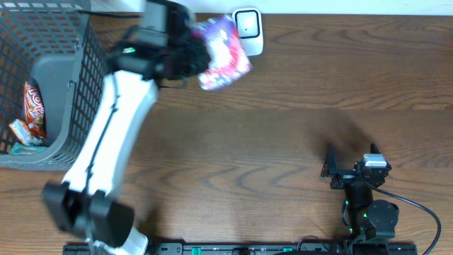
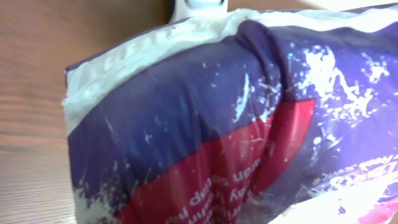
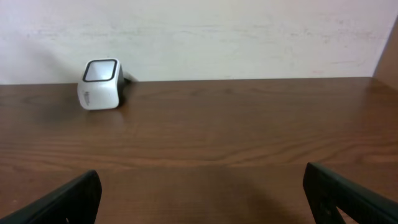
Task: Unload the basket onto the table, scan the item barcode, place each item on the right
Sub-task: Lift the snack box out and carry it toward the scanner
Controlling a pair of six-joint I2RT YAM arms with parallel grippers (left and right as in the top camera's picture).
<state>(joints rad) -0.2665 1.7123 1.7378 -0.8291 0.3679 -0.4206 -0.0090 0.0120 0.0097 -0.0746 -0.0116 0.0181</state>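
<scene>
Dark wood-grain table (image 3: 236,124) against a plain pale wall (image 3: 249,31). Left gripper (image 1: 195,60) clamped on the purple-and-red packet (image 1: 225,53), held above the table just beside the white scanner (image 1: 248,30) (far edge). Right gripper (image 3: 202,190) spread wide near the front.

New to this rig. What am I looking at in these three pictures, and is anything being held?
Two robot arms work at a wooden table. The overhead view looks straight down; the other two come from cameras on each wrist. The left arm's fingers are shut on a purple and red snack bag, holding it close to the white barcode scanner. The right arm's fingers stand open and empty. A grey basket at the left holds more packets.
</scene>
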